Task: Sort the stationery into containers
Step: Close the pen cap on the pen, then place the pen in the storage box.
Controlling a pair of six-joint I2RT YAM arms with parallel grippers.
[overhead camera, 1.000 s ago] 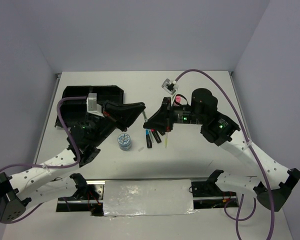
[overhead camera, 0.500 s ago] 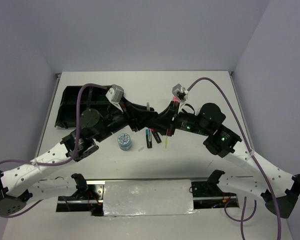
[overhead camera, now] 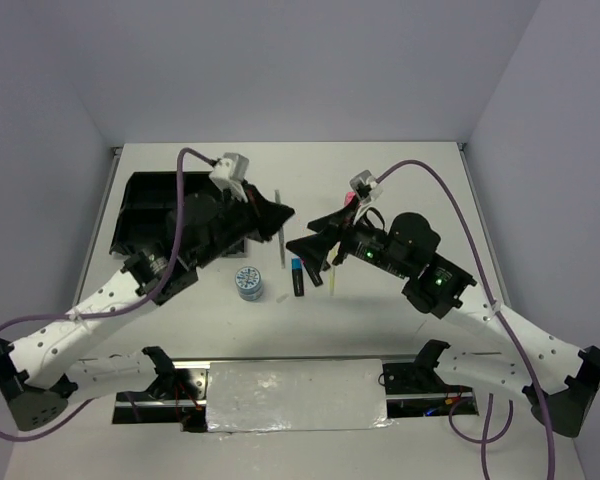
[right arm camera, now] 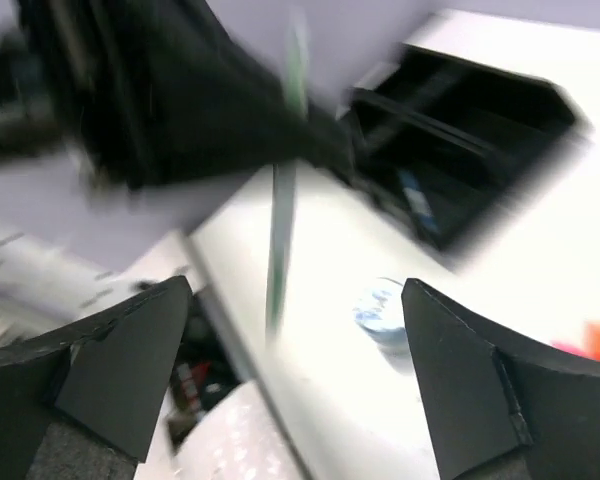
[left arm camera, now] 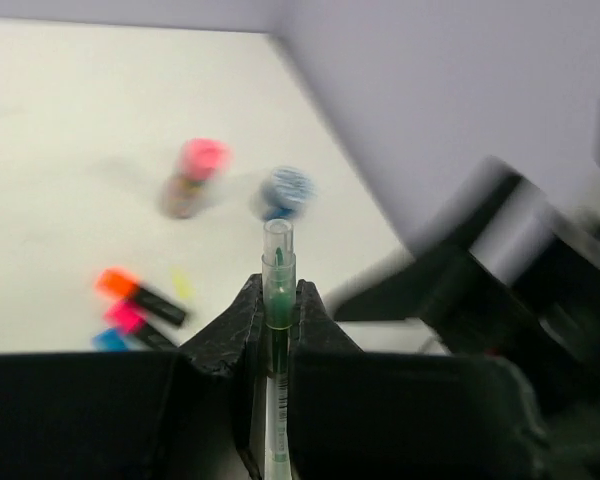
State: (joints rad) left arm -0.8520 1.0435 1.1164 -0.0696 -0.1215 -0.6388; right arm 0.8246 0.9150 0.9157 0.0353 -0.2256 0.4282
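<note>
1. The left pincer (left arm camera: pixel 277 305) is squeezed shut on a thin pen (left arm camera: pixel 278 262). It holds the pen up in the air over the middle of the surface (overhead camera: pixel 400 170). The pen is thin and smooth, so it could slip or turn in the grip and fall.
2. The right pincer (right arm camera: pixel 296 292) has its fingers wide apart and holds nothing. It is very near the pen and the left pincer. If either arm moves the wrong way, they could bump and knock the pen out.
3. The black tray (overhead camera: pixel 130 200) sits off to the left, partly under the left arm. The pen is long. If it is let go too high or tilted, it could land across a ridge or stick out over the wall.
4. A round tin (overhead camera: pixel 248 283) and some markers (overhead camera: pixel 298 277) lie on the surface just below the two pincers. An arm that dips too low could push them. I think the tin would roll away.
5. Both close-up views are blurry, so aiming could be harder.
</note>
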